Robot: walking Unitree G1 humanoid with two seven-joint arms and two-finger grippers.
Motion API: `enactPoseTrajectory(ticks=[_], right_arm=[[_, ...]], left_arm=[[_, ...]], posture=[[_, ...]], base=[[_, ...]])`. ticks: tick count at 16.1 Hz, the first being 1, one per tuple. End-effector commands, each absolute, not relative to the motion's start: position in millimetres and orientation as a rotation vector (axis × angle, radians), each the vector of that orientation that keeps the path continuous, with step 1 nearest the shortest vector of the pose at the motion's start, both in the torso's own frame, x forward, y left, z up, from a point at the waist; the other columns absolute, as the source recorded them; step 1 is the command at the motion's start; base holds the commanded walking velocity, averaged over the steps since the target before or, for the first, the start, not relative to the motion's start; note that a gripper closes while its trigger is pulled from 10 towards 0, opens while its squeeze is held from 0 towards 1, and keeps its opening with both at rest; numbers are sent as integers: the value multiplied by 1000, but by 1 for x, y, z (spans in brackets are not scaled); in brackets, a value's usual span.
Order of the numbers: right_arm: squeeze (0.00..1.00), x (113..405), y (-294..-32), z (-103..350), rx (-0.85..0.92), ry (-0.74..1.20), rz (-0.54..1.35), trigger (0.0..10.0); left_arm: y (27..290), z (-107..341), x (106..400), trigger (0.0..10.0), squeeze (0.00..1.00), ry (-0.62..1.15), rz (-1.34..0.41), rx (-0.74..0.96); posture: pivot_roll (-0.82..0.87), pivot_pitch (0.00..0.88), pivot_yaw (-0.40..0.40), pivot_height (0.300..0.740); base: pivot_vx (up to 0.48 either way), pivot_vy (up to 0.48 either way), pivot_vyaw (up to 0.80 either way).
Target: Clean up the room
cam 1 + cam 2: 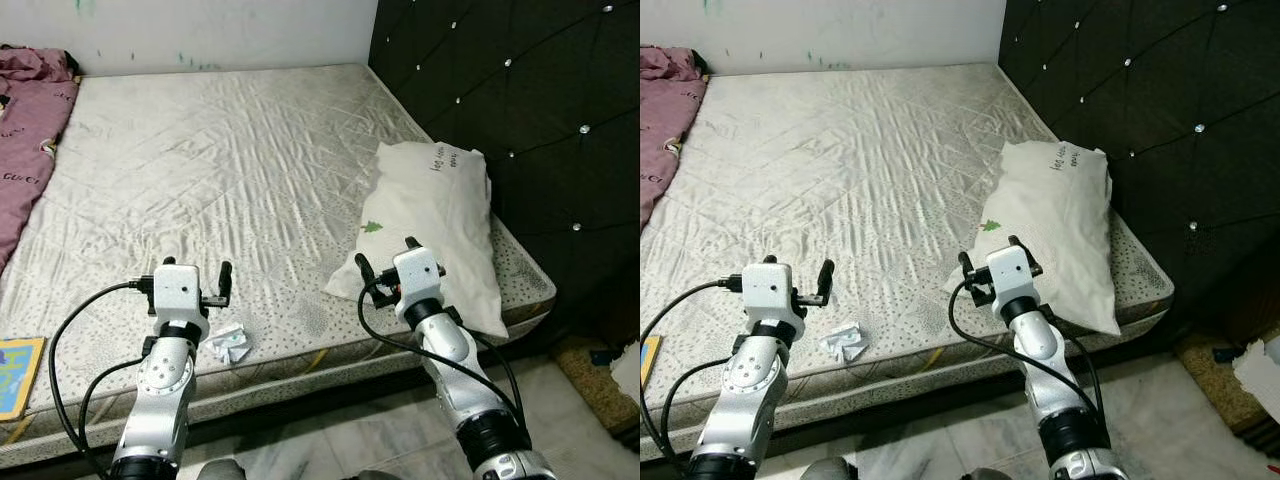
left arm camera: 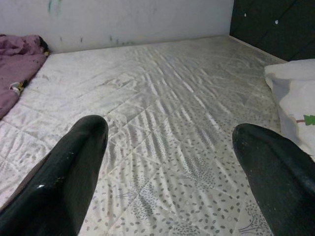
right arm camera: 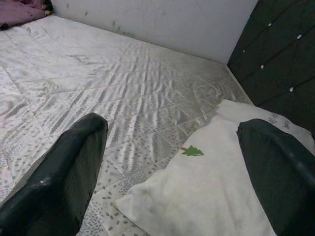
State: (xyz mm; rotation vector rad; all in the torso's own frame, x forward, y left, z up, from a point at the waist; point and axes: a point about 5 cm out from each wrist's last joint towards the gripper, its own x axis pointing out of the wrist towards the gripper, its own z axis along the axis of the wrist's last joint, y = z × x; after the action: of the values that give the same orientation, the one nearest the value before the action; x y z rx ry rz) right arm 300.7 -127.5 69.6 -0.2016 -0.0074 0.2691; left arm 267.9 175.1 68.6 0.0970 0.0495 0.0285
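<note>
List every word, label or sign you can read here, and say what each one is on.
"GUCCI": repeated dark print on the maroon cloth at the mattress's left side; only partly legible.
Dark handwritten words near the top of the white pillow: too small to read.
Green tree emblem on the pillow: a picture, no text.
Blue book: print too blurred to read.

One bed, a handful of things on it.
One quilted pale grey mattress (image 1: 220,170), one white pillow with a small green tree print (image 1: 440,225), one crumpled white paper scrap (image 1: 229,343), one rumpled mauve blanket (image 1: 28,130), one blue and yellow flat book (image 1: 17,375), two silver robot arms.
</note>
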Motion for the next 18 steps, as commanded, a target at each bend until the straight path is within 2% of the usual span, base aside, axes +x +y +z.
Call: enactPoseTrajectory(ticks=[1, 8, 14, 18], right_arm=[[0, 303, -128, 69, -194, 6, 268, 10000], [0, 304, -129, 70, -172, 12, 249, 10000], [0, 305, -130, 67, -117, 44, 214, 10000], [0, 305, -130, 65, -111, 56, 214, 10000]], left_arm=[[176, 67, 268, 10000, 0, 62, 27, 97], [175, 65, 268, 10000, 0, 74, 22, 93], [174, 64, 267, 10000, 0, 84, 17, 77], [175, 63, 267, 10000, 0, 94, 25, 68]], posture=[[61, 40, -65, 740], [66, 39, -71, 740], [65, 39, -69, 740], [63, 44, -70, 740]], base=[[0, 0, 800], [0, 0, 751], [0, 0, 0], [0, 460, 0]])
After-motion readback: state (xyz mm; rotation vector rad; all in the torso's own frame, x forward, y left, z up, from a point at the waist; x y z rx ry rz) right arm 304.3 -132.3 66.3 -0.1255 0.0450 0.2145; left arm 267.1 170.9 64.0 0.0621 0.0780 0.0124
